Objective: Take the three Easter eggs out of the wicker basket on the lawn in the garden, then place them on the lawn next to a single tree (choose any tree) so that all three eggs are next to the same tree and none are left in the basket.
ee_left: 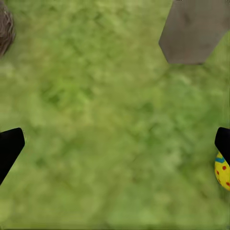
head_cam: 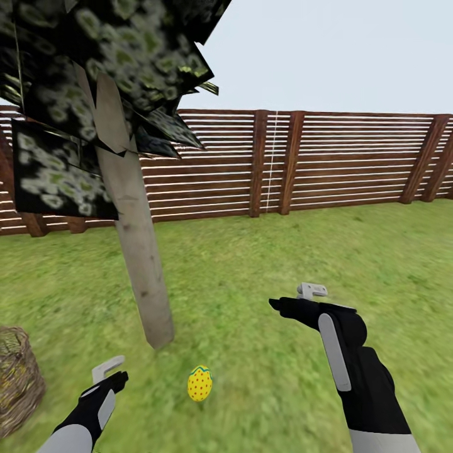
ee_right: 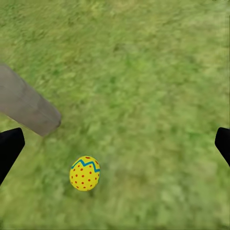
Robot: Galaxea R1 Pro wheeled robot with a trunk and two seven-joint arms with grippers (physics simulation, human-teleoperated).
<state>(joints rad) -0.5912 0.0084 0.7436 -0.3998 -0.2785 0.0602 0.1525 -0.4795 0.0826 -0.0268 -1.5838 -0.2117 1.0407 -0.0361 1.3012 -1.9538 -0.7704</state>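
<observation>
one small yellow egg with red dots and a blue zigzag band (head_cam: 199, 383) lay on the mottled green lawn (head_cam: 302, 251), just beside the foot of the slim tree with a pale grey-brown trunk and speckled blocky foliage (head_cam: 135, 239). the brown woven wicker basket (head_cam: 19, 377) stood on the grass near that trunk, on the side away from the egg; what it held could not be made out. both arms hung empty above the lawn: the left gripper (head_cam: 107, 376) between basket and egg, the right gripper (head_cam: 296, 301) on the egg's far side from the trunk, each with jaws spread wide and nothing between them. behind the tree ran the brown horizontal-slat wooden fence (head_cam: 327, 157). by my reading, one egg was placed and the other two remained to be fetched. the next move called for turning towards the basket and lowering an open gripper into it.
</observation>
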